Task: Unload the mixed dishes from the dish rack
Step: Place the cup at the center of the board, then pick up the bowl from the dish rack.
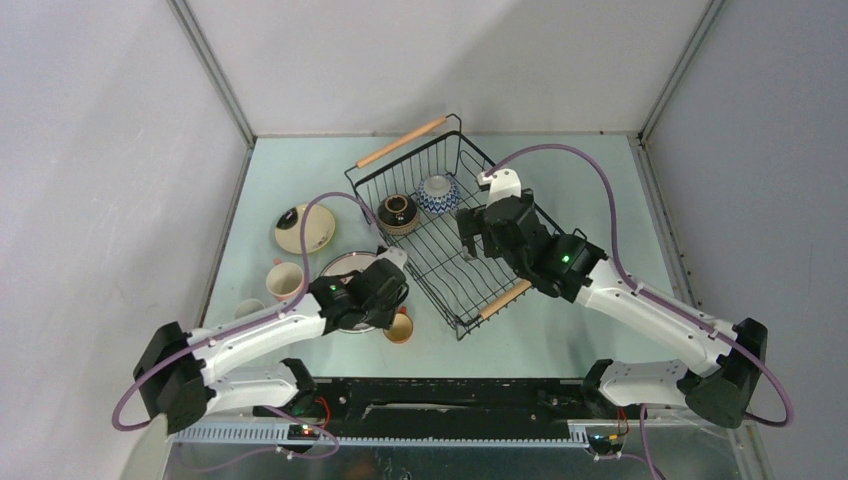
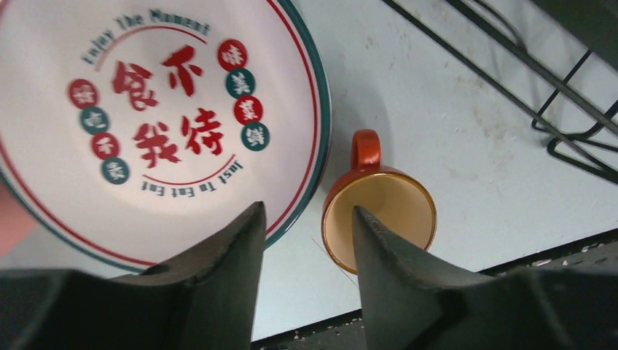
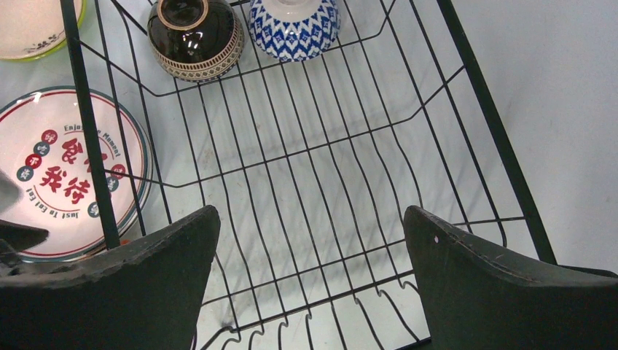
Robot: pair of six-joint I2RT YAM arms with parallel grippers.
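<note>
The dish rack (image 1: 450, 270) stands in the middle of the table (image 1: 580, 200), turned so that its long sides run from 11 o'clock to 5 o'clock; one wooden handle (image 1: 402, 142) is at its far end and the other at its near end. Two dishes are in the rack, both in the corner at 11 o'clock: a dark bowl (image 3: 195, 33) with a patterned band, and just beside it, at its 2 o'clock, a blue-and-white bowl (image 3: 295, 25); the rest of the wire floor is bare.

The right gripper (image 3: 310, 211) hangs above the middle of the rack, its fingers spread wide, with nothing between them; only the wires show in the gap.

Outside the rack, at its 8 o'clock side, the white plate (image 2: 146, 109) with the green rim and red characters lies flat on the table; the orange cup (image 2: 401, 208) stands upright at the plate's 5 o'clock, very near its rim, with its handle pointing away from the arms. The left gripper (image 2: 306, 211) is above these two; its fingers are parted and released; one fingertip is over the plate's edge and the other is over the mouth of the cup, and the cup's wall is free of both.

Farther out, at 10 o'clock from the plate, lies the cream saucer (image 1: 312, 235); the pink mug (image 1: 285, 280) stands at the plate's 9 o'clock.
</note>
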